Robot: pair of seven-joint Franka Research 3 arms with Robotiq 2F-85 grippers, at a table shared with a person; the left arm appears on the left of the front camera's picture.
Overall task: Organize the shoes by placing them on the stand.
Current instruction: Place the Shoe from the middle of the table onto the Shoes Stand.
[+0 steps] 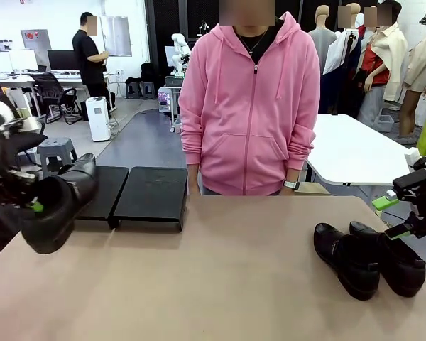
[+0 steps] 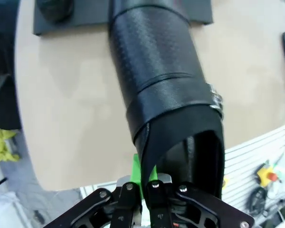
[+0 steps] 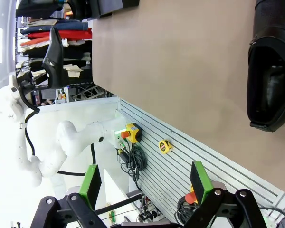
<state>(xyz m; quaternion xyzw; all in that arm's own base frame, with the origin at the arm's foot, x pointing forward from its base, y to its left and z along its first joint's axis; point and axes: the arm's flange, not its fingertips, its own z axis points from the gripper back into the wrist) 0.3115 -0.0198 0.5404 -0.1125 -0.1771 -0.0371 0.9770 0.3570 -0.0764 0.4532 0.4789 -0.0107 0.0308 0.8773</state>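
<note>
My left gripper (image 1: 34, 205) is shut on the heel rim of a black shoe (image 1: 60, 206) and holds it in the air at the table's left, toe pointing towards the stand (image 1: 153, 197). In the left wrist view the held shoe (image 2: 166, 95) runs from my left gripper (image 2: 147, 183) up over the stand (image 2: 202, 12). A dark rounded shape (image 2: 54, 8) lies on the stand's end. Two more shoes (image 1: 346, 259) (image 1: 392, 257) lie side by side on the table at the right. My right gripper (image 1: 397, 217) hangs open off to the side of them. One shoe (image 3: 270, 71) lies well beyond my right gripper (image 3: 145, 185).
A person in a pink hoodie (image 1: 250, 106) stands at the far edge behind the tan table (image 1: 227, 284), hands down. The stand is two black platforms side by side at the far left. A white table (image 1: 355, 153) stands behind at the right.
</note>
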